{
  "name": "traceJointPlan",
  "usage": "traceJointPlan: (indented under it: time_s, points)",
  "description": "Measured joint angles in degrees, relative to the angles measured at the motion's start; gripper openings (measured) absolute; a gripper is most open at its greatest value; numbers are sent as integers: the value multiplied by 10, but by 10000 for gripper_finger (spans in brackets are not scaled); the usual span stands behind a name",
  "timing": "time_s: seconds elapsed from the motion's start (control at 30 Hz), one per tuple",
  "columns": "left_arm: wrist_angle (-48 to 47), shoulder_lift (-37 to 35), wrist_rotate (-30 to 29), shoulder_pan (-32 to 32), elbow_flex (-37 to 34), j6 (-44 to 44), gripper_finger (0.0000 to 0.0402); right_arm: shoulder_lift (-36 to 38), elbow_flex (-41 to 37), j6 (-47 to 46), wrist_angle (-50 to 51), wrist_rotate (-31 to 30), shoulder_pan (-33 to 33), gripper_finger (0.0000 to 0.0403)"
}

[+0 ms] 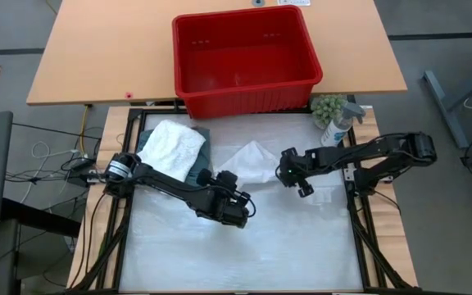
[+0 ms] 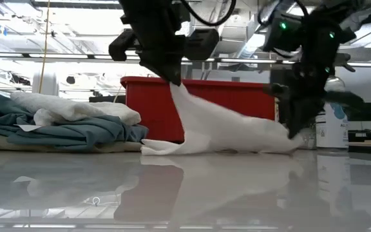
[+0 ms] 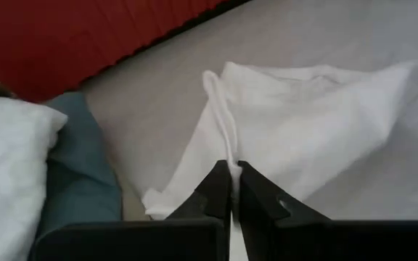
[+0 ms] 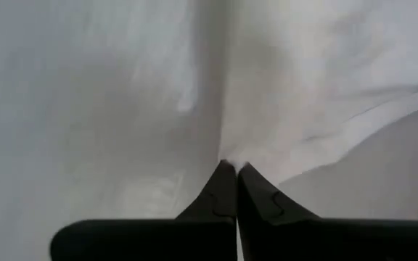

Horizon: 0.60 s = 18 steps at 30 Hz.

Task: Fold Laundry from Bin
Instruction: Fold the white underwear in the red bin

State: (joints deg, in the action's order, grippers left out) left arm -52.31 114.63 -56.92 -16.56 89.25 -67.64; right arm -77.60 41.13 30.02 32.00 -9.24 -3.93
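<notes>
Bright red rectangular plastic bin sits on the tan wooden table at the far side, nothing visible inside it. A thin white cloth garment lies on the pale glossy work surface just in front of the bin, between the two arms. Left gripper is clamped tight on one edge of the white garment, near a white cord or hem loop, and in the low view that edge is pulled up off the surface into a peak. Right gripper is also pinched closed on the white garment at its opposite side, fingers together with cloth between them; low down near the surface in the low view. Garment hangs slack between the two grips, rest of it touching the surface. To the left, a dark teal-green garment lies crumpled with a white textured towel-like cloth on top. A clear spray bottle stands beside the bin's right corner.
</notes>
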Motion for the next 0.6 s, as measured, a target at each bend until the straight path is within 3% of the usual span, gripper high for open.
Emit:
traceJointPlan:
  time_s: [0.33,0.6]
  points:
    - [45,0,25,-2,-40,-43,2,-16,94,5,14,53,-72,18]
    - [46,0,28,-13,-49,-72,2,-91,147,36,41,78,-109,18]
